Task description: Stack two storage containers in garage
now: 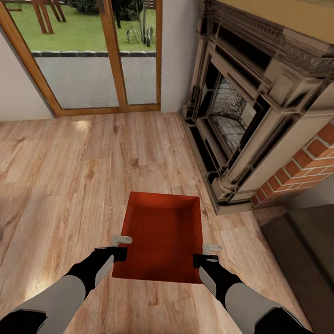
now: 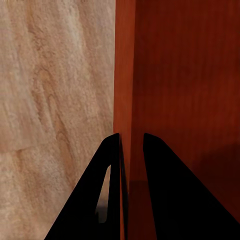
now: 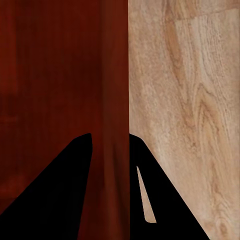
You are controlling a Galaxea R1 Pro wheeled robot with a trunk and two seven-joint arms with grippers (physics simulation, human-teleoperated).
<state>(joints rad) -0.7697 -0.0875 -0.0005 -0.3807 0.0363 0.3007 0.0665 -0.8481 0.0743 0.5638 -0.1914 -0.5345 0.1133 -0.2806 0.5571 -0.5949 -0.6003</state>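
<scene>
Orange-red storage container (image 1: 162,232) held level over the living room's wood-plank floor (image 1: 60,178)

1 open-top rectangular bin with thin, finely ribbed walls sits upright between the 2 grippers, its long axis pointing away from the robot toward the brick fireplace (image 1: 271,120) side of the room. The left gripper (image 1: 121,247) pinches its left wall and the right gripper (image 1: 205,255) pinches its right wall, a finger on each face of the thin wall (image 2: 125,100). Its inside is bare.

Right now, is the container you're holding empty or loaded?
Empty: the head view shows the storage container open-topped with only its bare orange-red bottom inside.
</scene>
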